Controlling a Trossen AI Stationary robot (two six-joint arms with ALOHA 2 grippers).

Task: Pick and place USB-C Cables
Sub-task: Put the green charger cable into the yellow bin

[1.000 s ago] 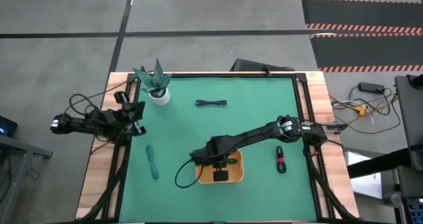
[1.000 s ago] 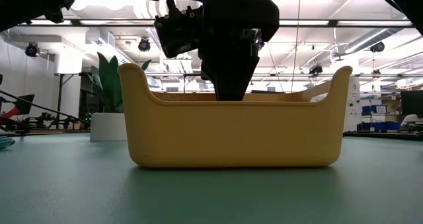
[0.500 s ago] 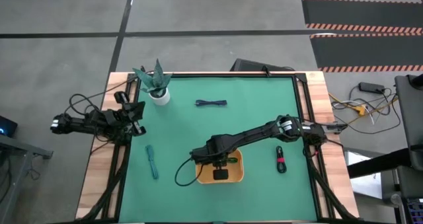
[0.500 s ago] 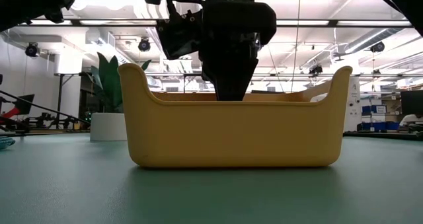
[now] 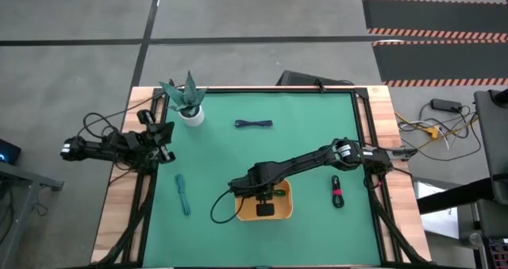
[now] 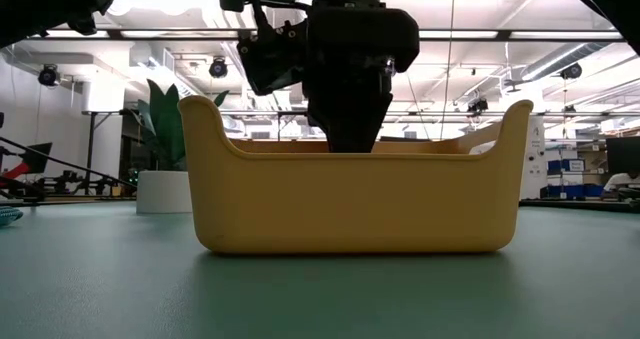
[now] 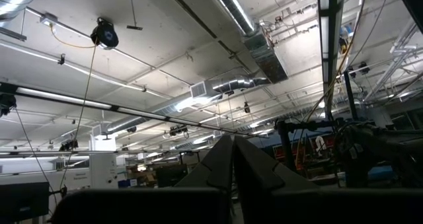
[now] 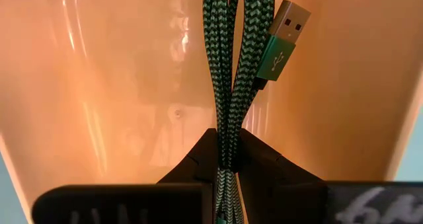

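Orange tray [image 8: 99, 85] behind pincer-held green cable [image 8: 228, 72]

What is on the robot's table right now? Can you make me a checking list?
Surface: green mat on a wooden table.
Job's things: green cable in the right gripper, inside the orange tray; blue cable, teal cable and black cable with red band lie on the mat.
Clutter: potted plant at the far left corner.
Grippers: right shut on green cable; left gripper shut, raised over the left edge.
Cables: black arm wire loops beside the tray.
Surroundings: concrete floor, ceiling lights.
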